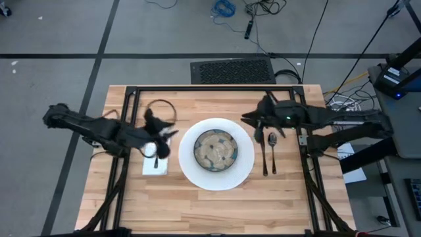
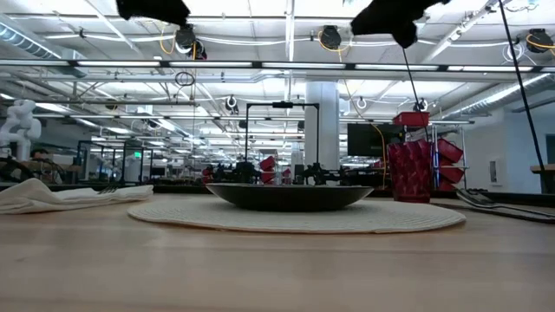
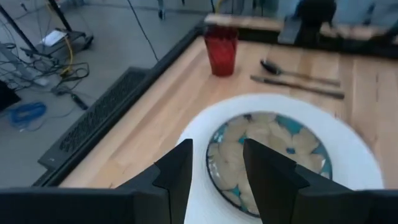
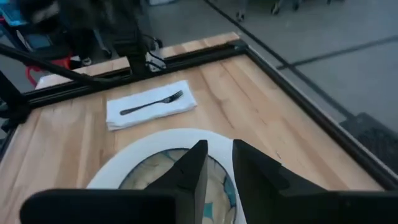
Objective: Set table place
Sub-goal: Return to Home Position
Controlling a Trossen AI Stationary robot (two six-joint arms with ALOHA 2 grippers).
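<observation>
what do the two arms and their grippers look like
The left arm and right arm are both black, slim and jointed. The right one shows a small green light. The left gripper and right gripper each have two dark, angular, wedge-shaped fingers.

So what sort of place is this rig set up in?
Probably a robotics lab or workshop hall: loose cables lie on the grey floor near the table, and the low view shows exposed ceiling trusses across a big open room.
</observation>
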